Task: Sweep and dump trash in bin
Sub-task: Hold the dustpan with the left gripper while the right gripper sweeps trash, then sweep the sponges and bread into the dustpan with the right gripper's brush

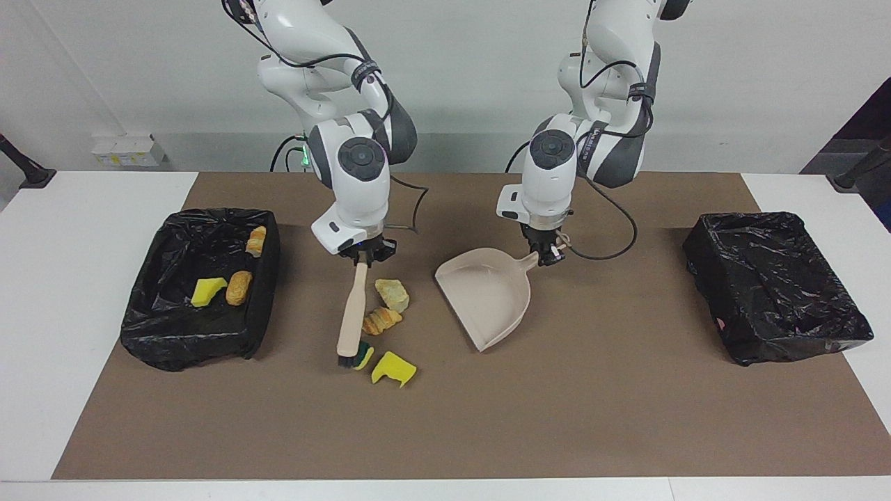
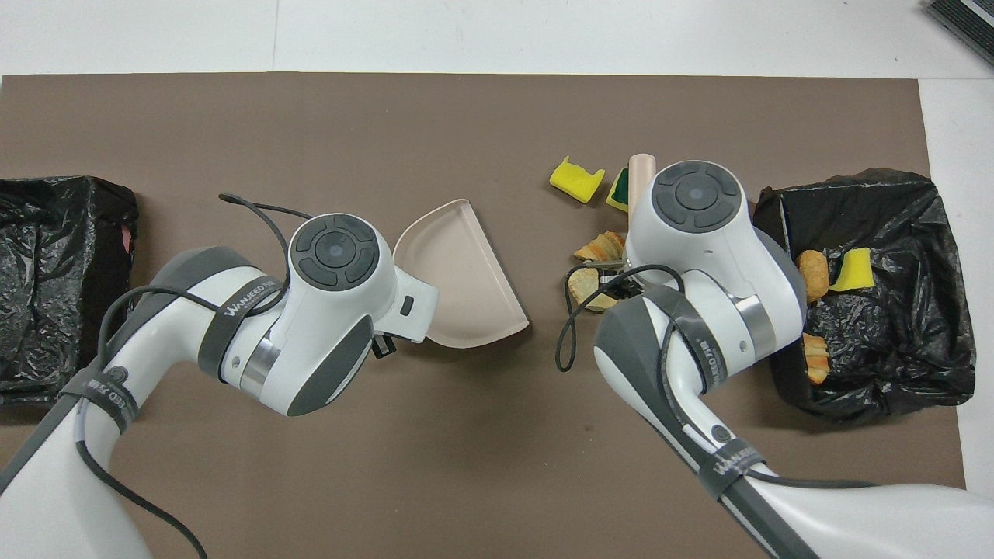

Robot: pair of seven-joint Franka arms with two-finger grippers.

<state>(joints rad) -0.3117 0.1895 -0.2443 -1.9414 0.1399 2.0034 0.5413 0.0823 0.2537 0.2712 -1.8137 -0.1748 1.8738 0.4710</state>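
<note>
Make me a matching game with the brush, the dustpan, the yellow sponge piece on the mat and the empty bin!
Things:
1. hand brush
2. dustpan
3. yellow sponge chunk
4. empty black bin

Where:
A. at the left arm's end of the table
B. held by the right tool
C. loose on the mat, beside the brush's bristles
D. held by the left tool

Pairs: 1-B, 2-D, 3-C, 4-A

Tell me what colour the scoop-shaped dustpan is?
The plastic scoop-shaped dustpan is pale beige, clearest in the facing view.
</note>
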